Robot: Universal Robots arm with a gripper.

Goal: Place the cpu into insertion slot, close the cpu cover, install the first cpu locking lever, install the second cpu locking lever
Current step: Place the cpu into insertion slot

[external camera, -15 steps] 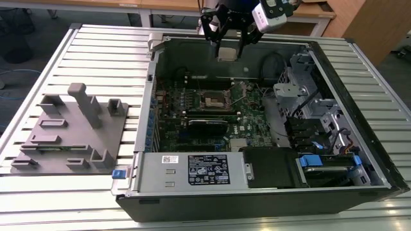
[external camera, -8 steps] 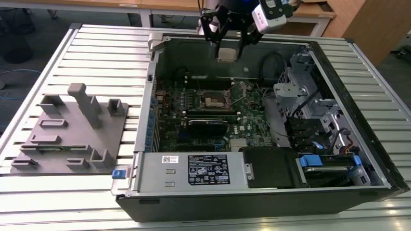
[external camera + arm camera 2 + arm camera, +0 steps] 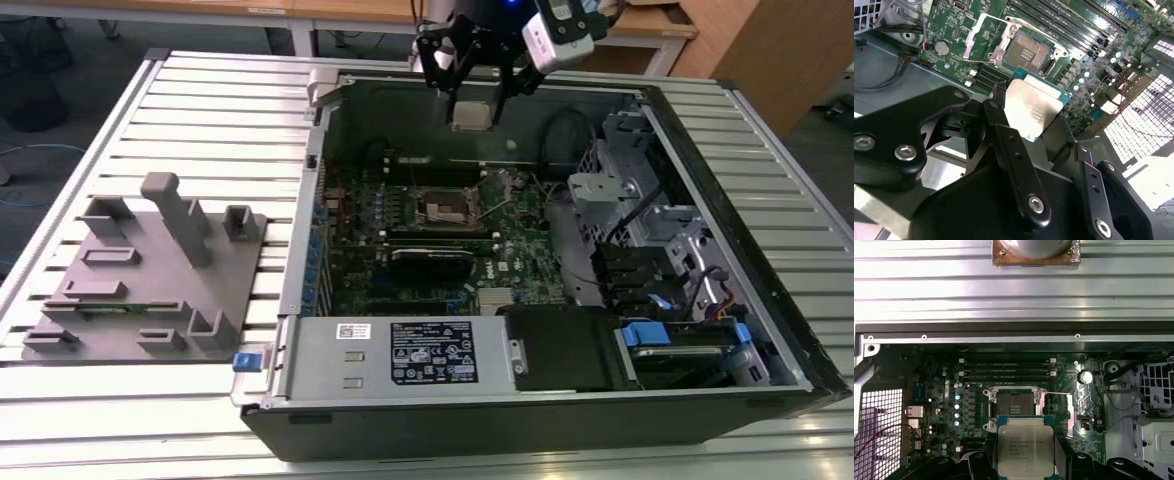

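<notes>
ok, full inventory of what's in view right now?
table: one, silver, slatted, under everything
computer case: one, black and silver, open, on the table
fixture plate: one, grey, with upright blocks, on the table at the exterior view's left of the case
motherboard: one, green, inside the case
insertion slot: one, dark with silver rim, on the motherboard, empty
cpu cover: one, silver, swung open beside the slot
power supply box: one, silver with black label, inside the case
cpu: one, silver top, held above the motherboard
gripper: one, black, shut on the cpu
</notes>
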